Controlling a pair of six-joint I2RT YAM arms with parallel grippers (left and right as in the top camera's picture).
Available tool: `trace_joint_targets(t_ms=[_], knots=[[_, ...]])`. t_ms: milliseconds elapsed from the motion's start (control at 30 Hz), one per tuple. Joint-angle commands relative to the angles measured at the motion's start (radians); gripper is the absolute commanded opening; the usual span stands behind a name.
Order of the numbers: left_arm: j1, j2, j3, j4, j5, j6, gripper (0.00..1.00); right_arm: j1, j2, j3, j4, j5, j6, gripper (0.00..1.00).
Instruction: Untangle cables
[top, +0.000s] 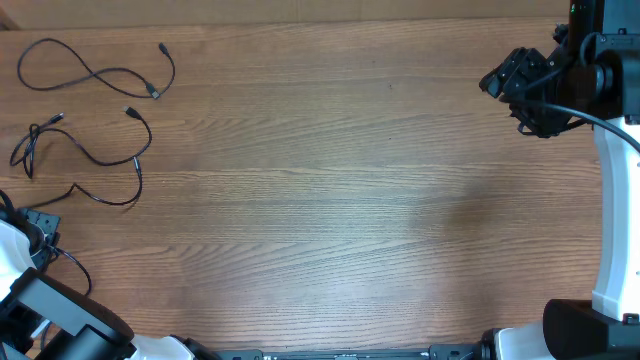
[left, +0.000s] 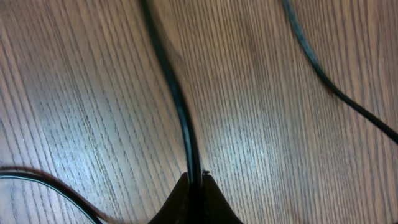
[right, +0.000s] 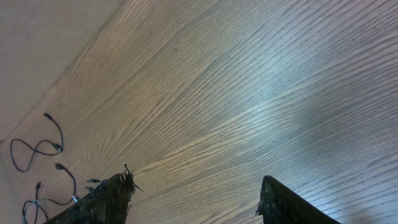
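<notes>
The cables (top: 139, 180) lie on the wooden table (top: 330, 200), and all of them are on the side of the left pincer (left: 196, 186). This pincer is clenched, and it grasps one thin black cable between its two tips. In the left wrist view the held cable (left: 180, 106) goes almost straight away from the tips, with its long axis along the direction in which the pincer points, and it bends a little to the left further out. A second strand (left: 336, 93) crosses diagonally to the right of the pincer and well ahead of it, and a third strand (left: 37, 178) curves just beside the pincer on its left; I cannot tell to which cable these two belong. In the overhead view the held cable leads from the pincer into a loose bunch of curves just beyond it. Further away lies the upper cable (top: 96, 69), apart from the bunch, in a flat figure of eight whose long axis goes across the table. The right pincer (right: 194, 182) is released, its jaws apart with only bare wood between them, at the opposite side, well apart from the cables.
</notes>
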Motion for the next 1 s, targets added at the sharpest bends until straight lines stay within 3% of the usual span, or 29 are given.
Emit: trace_joint_targets(t_ms=[0,267,467,733,867,967], knots=[[0.01,-0.016,0.026,0.0,0.082,0.017,0.04,-0.001,0.0,-0.005,0.003,0.006,-0.009,0.66],[0.01,-0.11,0.199,-0.088,0.531,0.248,0.04,-0.001,0.0,-0.005,0.006,0.006,-0.008,0.66],[0.01,-0.262,0.241,-0.081,0.747,0.268,0.04,-0.001,0.0,-0.005,0.006,0.006,-0.008,0.66],[0.01,-0.443,0.241,0.028,0.864,0.242,0.04,-0.001,0.0,-0.005,0.015,0.006,-0.008,0.66],[0.01,-0.459,0.24,-0.018,0.867,0.111,0.04,-0.001,0.0,-0.005,0.017,0.006,-0.008,0.66],[0.01,-0.445,0.236,-0.077,0.873,0.09,0.04,-0.001,0.0,-0.005,0.018,0.006,-0.008,0.66]])
